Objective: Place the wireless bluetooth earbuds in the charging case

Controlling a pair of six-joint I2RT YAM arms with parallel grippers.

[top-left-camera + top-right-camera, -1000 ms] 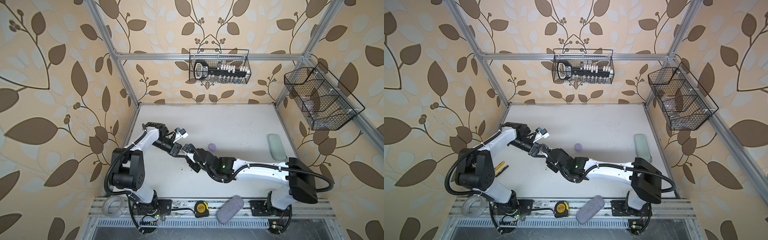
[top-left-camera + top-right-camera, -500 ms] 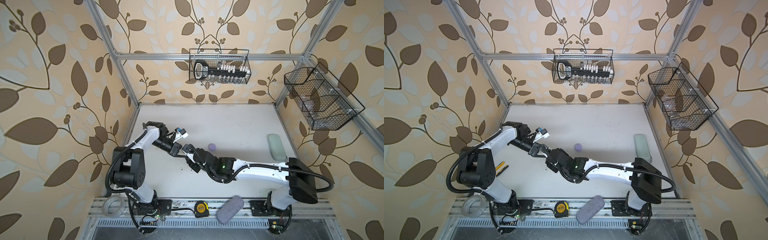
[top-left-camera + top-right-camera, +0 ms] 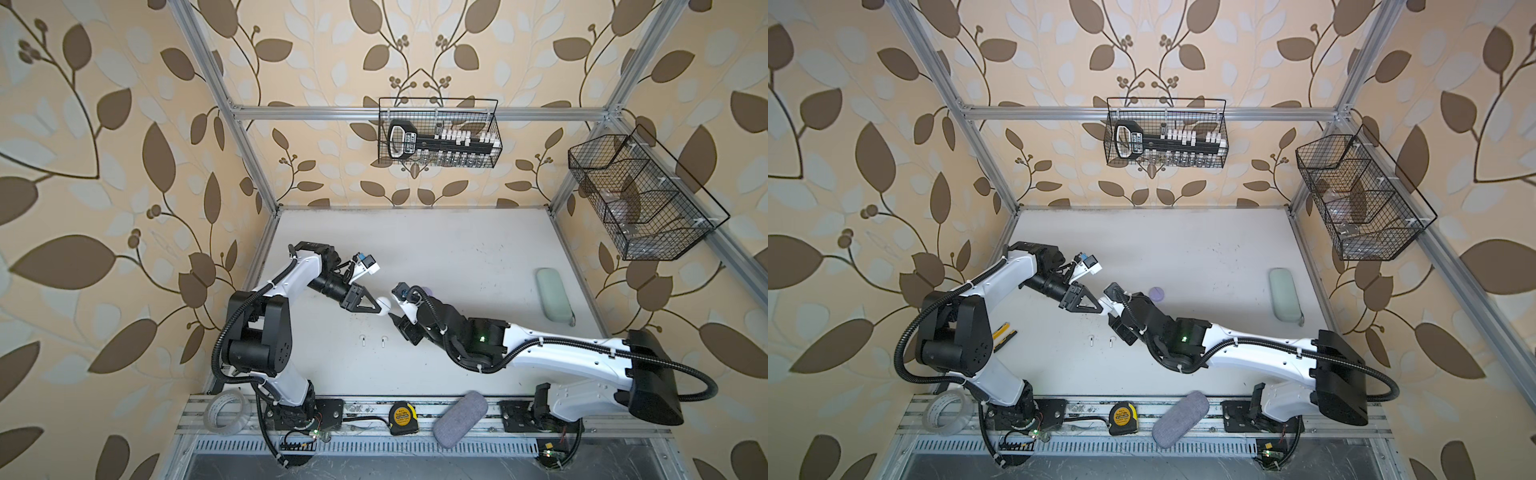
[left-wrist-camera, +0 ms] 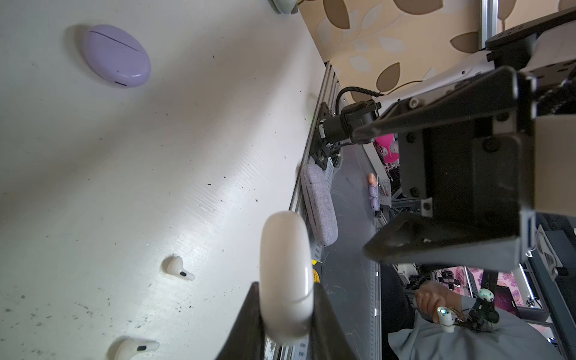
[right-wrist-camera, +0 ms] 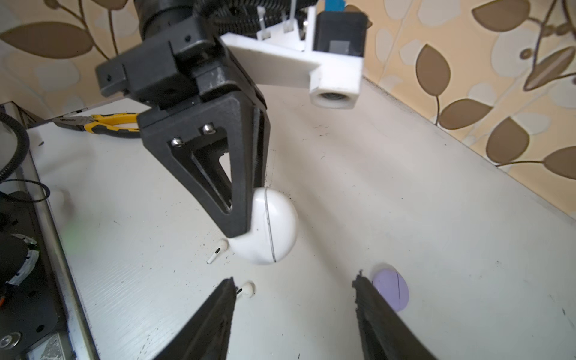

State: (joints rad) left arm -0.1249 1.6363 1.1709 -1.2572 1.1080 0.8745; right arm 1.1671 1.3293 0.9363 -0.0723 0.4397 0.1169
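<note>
Left wrist view: the left gripper [image 4: 286,290] has its two black fingers [image 4: 249,311] clamped on a white charging case [image 4: 285,274], which is held on edge with its lid seam closed. On the table [image 4: 156,156] near it lie one white earbud [image 4: 177,268] and a second white earbud [image 4: 131,347], apart from each other and from the case. Facing it, the right gripper [image 5: 294,280] has its fingers spread wide, with nothing between them. A closed lavender case [image 4: 117,56] rests farther off on the table. Beyond that, in a top view, a pale green pouch [image 3: 552,295] lies near the table's right edge.
</note>
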